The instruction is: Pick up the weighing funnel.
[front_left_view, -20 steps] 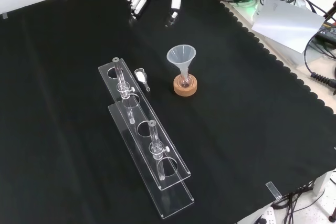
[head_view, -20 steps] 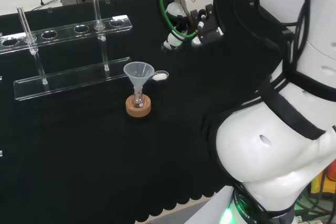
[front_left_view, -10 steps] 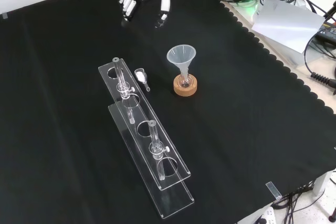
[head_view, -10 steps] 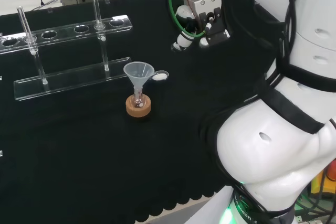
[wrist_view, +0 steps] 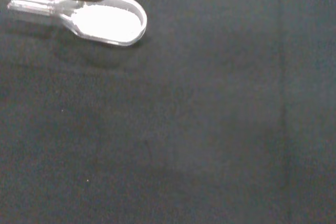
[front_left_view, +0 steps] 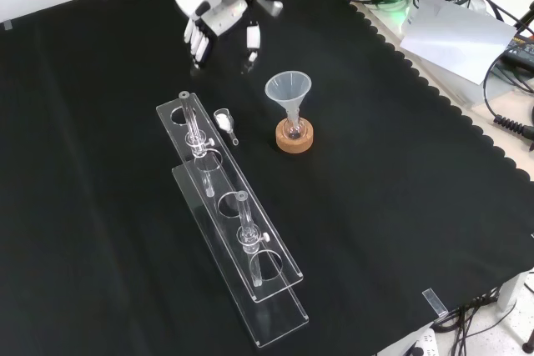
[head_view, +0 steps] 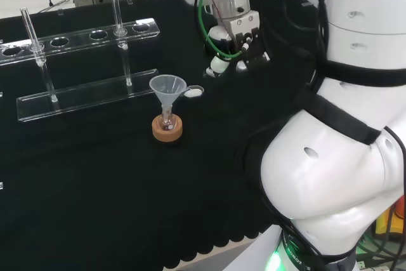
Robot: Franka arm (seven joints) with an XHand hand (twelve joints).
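- The robot hand (front_left_view: 219,22) hangs over the black surface (front_left_view: 400,206), fingers straight, holding nothing.
- In the front view, the weighing funnel (front_left_view: 224,123) lies nearer, beside the clear rack (front_left_view: 279,306), with white powder (wrist_view: 107,22) inside.

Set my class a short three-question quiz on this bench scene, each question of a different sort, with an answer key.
1. Fill in: the funnel stands with its stem in a small flask on a ___ ring.
2. True or false: the hand grips the weighing funnel.
3. Choose: in the front view, the weighing funnel lies A) inside the funnel; B) on the cloth beside the tube rack; C) under the flask.

Key: 1. cork. 2. False: the hand hangs open above the cloth. 3. B.
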